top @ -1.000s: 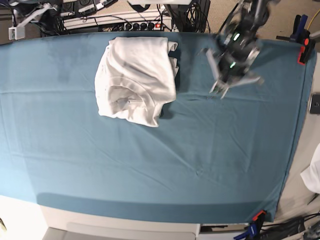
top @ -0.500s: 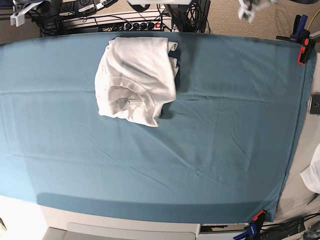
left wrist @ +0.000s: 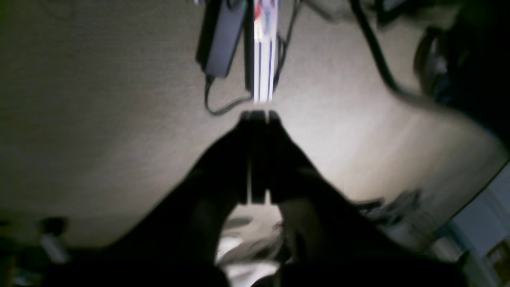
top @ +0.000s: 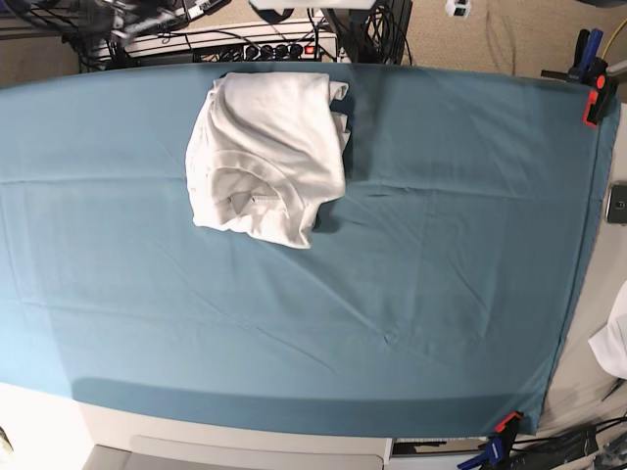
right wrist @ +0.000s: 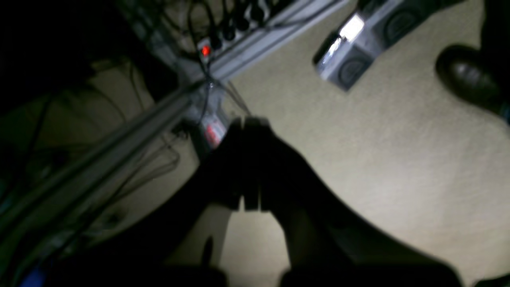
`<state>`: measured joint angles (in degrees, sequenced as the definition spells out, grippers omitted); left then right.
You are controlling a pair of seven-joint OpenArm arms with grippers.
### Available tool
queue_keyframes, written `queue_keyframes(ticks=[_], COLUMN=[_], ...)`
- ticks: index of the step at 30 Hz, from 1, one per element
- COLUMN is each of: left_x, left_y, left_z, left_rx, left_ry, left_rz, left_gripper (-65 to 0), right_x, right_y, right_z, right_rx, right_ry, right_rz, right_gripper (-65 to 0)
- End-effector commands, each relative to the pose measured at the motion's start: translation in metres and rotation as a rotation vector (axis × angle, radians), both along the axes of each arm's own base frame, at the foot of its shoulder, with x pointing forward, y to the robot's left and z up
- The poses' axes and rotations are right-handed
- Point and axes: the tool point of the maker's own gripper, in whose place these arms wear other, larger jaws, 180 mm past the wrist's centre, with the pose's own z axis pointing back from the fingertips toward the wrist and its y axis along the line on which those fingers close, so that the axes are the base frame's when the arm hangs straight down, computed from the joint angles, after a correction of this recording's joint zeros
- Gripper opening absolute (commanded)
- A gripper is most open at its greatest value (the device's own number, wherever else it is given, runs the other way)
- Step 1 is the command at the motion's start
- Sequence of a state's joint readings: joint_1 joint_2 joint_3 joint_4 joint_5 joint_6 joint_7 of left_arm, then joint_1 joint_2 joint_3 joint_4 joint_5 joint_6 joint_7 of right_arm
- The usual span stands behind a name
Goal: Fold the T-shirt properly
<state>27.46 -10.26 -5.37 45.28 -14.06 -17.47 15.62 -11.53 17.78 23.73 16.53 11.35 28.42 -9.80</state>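
Observation:
The white T-shirt (top: 266, 157) lies folded into a compact, slightly rumpled bundle on the teal table cover (top: 411, 274), at the back, left of centre. Neither gripper is near it. In the left wrist view my left gripper (left wrist: 258, 116) is a dark silhouette, shut and empty, held over beige carpet. In the right wrist view my right gripper (right wrist: 249, 121) is also shut and empty, over carpet and cables. In the base view both arms are almost out of frame at the top edge.
Orange and blue clamps (top: 596, 93) hold the cover at the back right, another clamp (top: 505, 423) at the front right. A dark phone-like object (top: 617, 203) and a white cloth scrap (top: 612, 343) lie off the right edge. A power strip (top: 265, 47) lies behind the table.
The left arm, over the back right of the table a second ago, has moved away and out of the base view. The T-shirt has not moved.

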Motion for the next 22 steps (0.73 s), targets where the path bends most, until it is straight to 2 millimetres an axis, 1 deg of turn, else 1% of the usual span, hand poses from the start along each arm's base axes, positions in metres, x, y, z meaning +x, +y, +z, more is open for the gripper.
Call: queue_keyframes(ticks=[1,3,5,7,9,12,15,17,20,22], left_x=[-0.003,0.003,0.007,0.01,0.016,0.031,0.044,0.049,0.05,0.05], left_y=[0.002,0.001,0.004,0.008,0.009,-0.002,-0.014,-0.021,-0.028,-0.028], left_z=[-0.005,-0.015,-0.025,-0.032,-0.036,-0.039,-0.039,-0.04,-0.04,-0.041], left_rx=[0.001,0.011,0.058,0.124,0.169,0.169,0.155,0.149,0.149,0.188], left_ry=[-0.003,-0.023,-0.035,-0.032,-0.034,-0.064,-0.088,-0.1,-0.11,-0.121], left_rz=[0.02,0.045,0.034,0.011,-0.014,-0.078,-0.134,-0.179,-0.267,-0.325], left_gripper=[-65.0,-65.0,-65.0,-65.0,-65.0,-65.0,-65.0,-65.0,-65.0,-65.0], right_x=[0.006,0.012,0.019,0.026,0.03,0.03,0.027,0.022,0.021,0.022], right_y=[-0.006,0.011,0.03,0.049,0.066,0.087,0.097,0.1,0.094,0.088], right_z=[-0.002,-0.012,-0.019,-0.023,-0.026,-0.029,-0.031,-0.032,-0.033,-0.033], right_rx=[-0.044,-0.081,-0.086,-0.064,-0.039,-0.01,0.005,0.007,-0.018,-0.047], right_ry=[0.002,0.035,0.047,0.041,0.037,0.033,0.034,0.044,0.053,0.057], right_rz=[0.053,0.183,0.287,0.345,0.39,0.416,0.41,0.409,0.329,0.296], right_gripper=[-65.0,-65.0,-65.0,-65.0,-65.0,-65.0,-65.0,-65.0,-65.0,-65.0])
